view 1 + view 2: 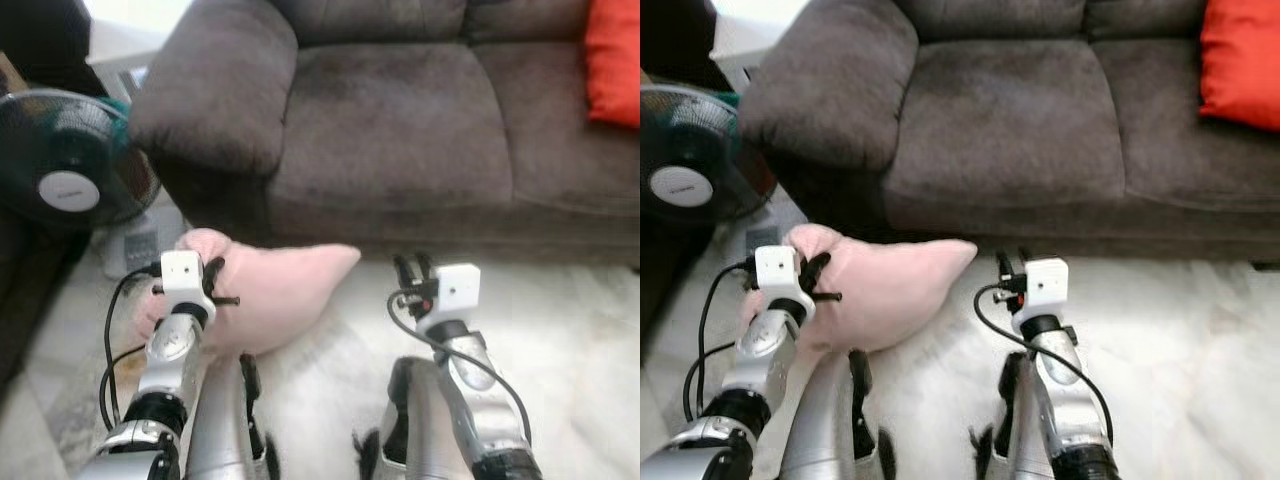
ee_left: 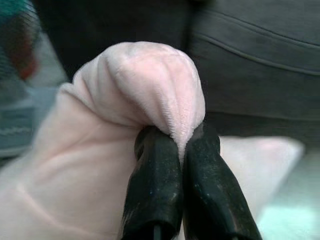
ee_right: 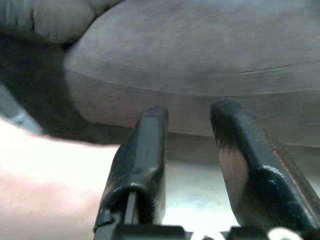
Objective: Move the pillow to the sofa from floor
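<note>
Fingers (image 2: 152, 185) of my left gripper (image 2: 182, 150) pinch a bunched corner of the pink pillow (image 1: 270, 290), which hangs just in front of the sofa (image 1: 400, 130), below its seat, probably so I can swing it up. My left wrist view shows that fold clamped; my head views show the right gripper (image 3: 187, 135), fingers apart, empty, beside the pillow.

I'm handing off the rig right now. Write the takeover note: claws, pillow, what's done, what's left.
Left claw: shut on a pinched fold of the pink pillow.
Right claw: open, holding nothing, facing the sofa front.
Pillow: low in front of the sofa by its armrest, over the white marble floor.
Done: pillow gripped.
Left: lift it onto the seat cushion and release.
</note>
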Available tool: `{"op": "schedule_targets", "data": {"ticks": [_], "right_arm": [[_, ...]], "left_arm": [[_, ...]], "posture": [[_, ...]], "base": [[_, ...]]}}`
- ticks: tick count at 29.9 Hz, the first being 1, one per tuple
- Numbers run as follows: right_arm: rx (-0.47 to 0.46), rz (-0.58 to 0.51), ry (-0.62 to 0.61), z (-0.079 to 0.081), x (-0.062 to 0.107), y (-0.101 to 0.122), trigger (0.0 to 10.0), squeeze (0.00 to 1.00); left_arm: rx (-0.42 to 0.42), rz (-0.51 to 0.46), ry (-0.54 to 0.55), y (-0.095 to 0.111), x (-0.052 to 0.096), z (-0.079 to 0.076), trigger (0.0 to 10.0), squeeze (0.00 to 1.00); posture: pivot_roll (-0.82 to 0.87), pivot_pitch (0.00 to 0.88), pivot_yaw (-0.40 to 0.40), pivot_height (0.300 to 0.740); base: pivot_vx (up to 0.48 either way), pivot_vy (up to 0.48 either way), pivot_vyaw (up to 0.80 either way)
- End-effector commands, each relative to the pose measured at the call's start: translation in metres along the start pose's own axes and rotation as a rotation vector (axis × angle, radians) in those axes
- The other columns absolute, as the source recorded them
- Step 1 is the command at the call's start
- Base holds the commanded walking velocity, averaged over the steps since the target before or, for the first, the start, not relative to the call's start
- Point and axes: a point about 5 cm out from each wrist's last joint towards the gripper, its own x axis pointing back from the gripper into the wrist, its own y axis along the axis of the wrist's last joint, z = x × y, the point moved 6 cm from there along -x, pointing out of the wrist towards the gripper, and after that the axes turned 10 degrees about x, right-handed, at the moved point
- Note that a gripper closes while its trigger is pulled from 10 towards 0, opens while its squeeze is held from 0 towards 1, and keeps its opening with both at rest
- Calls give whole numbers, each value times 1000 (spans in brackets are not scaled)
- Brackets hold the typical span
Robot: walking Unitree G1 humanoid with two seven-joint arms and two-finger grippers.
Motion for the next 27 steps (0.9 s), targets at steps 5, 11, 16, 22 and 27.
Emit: {"op": "schedule_targets", "data": {"ticks": [5,11,16,22,27], "right_arm": [[-6,5,5,4,2,-2,10000,0],[-6,5,5,4,2,-2,10000,0],[-6,5,5,4,2,-2,10000,0],[-23,3,-25,3,-1,-6,10000,0],[-30,5,-25,5,-2,-6,10000,0]], "left_arm": [[-11,-78,-7,22,-4,1,10000,0],[-11,-78,-7,22,-4,1,10000,0],[-11,-78,-7,22,-4,1,10000,0],[-149,-218,-132,53,0,-32,10000,0],[-169,-233,-151,55,3,-37,10000,0]], "posture": [[98,115,-1,493],[98,115,-1,493],[98,115,-1,493],[120,107,24,506],[123,109,26,529]], "base": [[-322,0,0],[-322,0,0],[-322,0,0],[-214,0,0],[0,0,0]]}}
